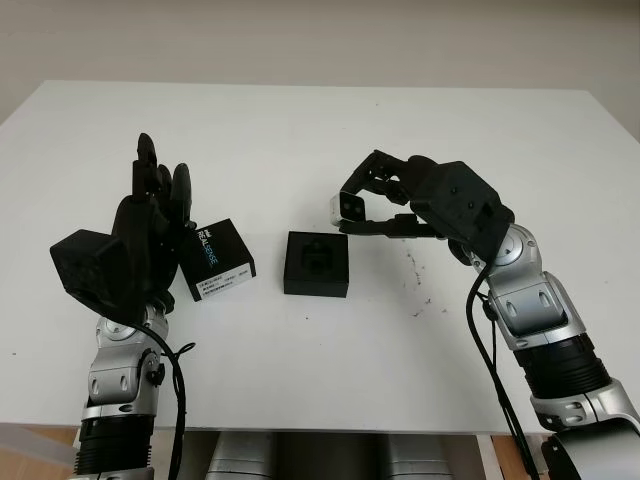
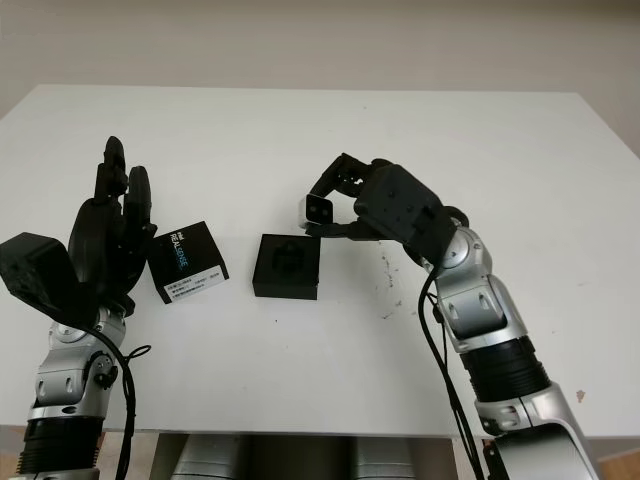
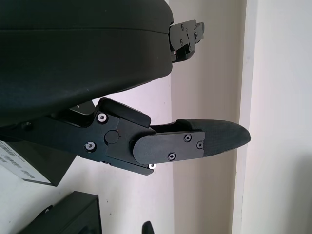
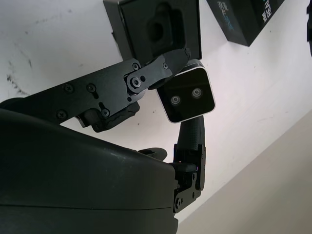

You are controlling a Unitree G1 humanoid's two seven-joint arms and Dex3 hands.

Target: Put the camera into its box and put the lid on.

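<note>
My right hand (image 1: 362, 205) is shut on the small silver camera (image 1: 347, 207), holding it in the air just beyond the far right corner of the open black box (image 1: 317, 263). In the right wrist view the camera (image 4: 186, 98) shows its two lenses, pinched between my fingers (image 4: 146, 73), with the box's moulded black insert (image 4: 161, 24) close by. The black lid (image 1: 220, 259) with a white label lies on the white table to the left of the box. My left hand (image 1: 150, 215) is open and held about level beside the lid's left edge.
The white table (image 1: 320, 130) stretches wide behind the objects, with a few dark specks (image 1: 418, 290) to the right of the box. Its front edge (image 1: 330, 430) runs beneath my arms.
</note>
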